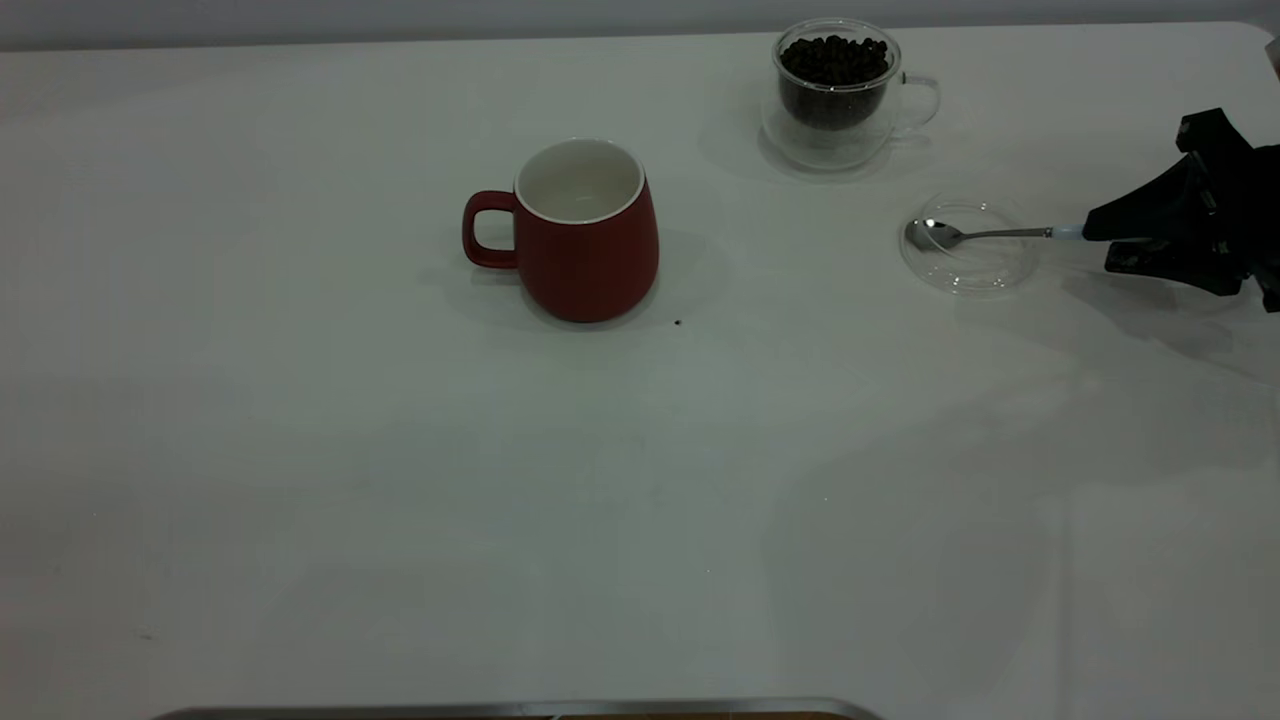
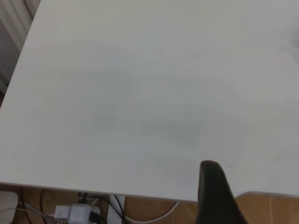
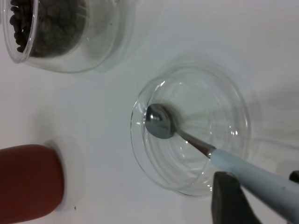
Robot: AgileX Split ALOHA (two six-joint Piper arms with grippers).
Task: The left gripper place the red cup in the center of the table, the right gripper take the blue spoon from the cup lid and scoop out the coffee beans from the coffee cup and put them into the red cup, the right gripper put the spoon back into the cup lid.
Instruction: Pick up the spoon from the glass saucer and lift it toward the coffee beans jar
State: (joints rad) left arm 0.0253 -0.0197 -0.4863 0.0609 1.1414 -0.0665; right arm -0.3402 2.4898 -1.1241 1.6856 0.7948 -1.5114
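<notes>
Your right gripper (image 1: 1098,240) pinches the blue spoon's (image 1: 985,234) matte handle, shiny bowl in the round glass cup lid (image 1: 968,262).

No legible text or markings anywhere.

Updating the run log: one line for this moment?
mug centred, empty | right pincer at spoon handle | spoon bowl in lid | left pincer parked

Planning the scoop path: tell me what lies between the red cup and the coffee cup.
Only bare table separates the red cup from the coffee cup, as the exterior view shows.
</notes>
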